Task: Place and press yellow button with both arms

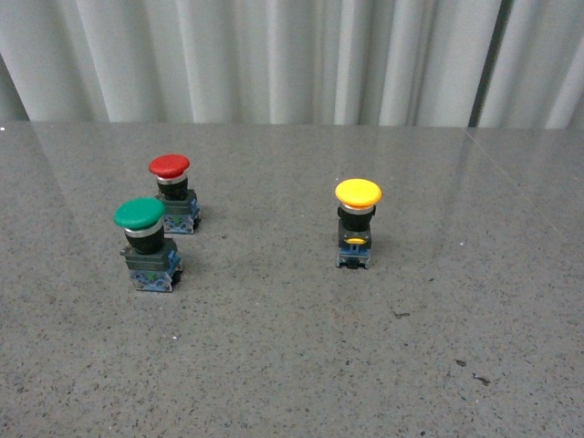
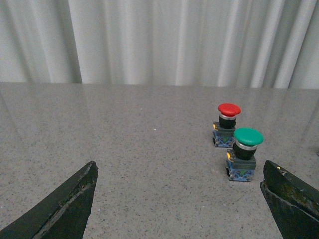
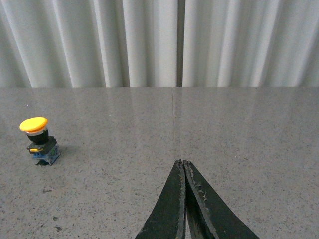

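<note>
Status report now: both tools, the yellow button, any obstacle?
Left tool open, empty. Right tool shut, empty. Yellow button upright on table, untouched, standing alone. Red button and green button off to its left, not in the way.

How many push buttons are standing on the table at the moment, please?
3. The yellow button stands alone to the right; the red button stands at the left, farther back; the green button stands just in front of it. None appears hidden.

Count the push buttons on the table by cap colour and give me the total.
Red mushroom-cap push button: 1
Green mushroom-cap push button: 1
Yellow mushroom-cap push button: 1
Total: 3 push buttons, all standing upright on the grey speckled table.
</note>
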Controlling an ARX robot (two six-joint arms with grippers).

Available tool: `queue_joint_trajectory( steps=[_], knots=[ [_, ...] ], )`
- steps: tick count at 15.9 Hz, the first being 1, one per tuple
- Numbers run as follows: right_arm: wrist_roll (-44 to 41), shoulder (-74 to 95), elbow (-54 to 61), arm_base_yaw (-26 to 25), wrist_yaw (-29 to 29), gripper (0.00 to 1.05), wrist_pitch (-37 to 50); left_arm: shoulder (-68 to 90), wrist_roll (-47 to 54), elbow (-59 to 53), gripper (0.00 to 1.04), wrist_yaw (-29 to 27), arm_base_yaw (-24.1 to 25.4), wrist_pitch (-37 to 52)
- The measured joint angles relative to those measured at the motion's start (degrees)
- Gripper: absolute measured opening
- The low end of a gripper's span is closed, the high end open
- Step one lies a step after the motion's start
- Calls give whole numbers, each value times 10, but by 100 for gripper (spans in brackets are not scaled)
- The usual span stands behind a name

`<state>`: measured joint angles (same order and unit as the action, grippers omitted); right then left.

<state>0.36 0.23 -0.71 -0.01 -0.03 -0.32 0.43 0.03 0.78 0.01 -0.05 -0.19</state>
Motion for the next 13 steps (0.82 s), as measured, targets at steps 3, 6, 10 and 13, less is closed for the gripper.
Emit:
queue_joint_trajectory(
  steps=[3, 6, 10, 13],
  knots=[
    [0, 0, 0, 0, 0, 8, 1, 0, 0, 0, 98, 0, 0, 0],
    [0, 0, 0, 0, 0, 48, 1, 0, 0, 0, 98, 0, 0, 0],
    [0, 0, 0, 0, 0, 98, 1, 0, 0, 0, 98, 0, 0, 0],
    [0, 0, 0, 0, 0, 98, 1, 0, 0, 0, 98, 0, 0, 0]
  ],
)
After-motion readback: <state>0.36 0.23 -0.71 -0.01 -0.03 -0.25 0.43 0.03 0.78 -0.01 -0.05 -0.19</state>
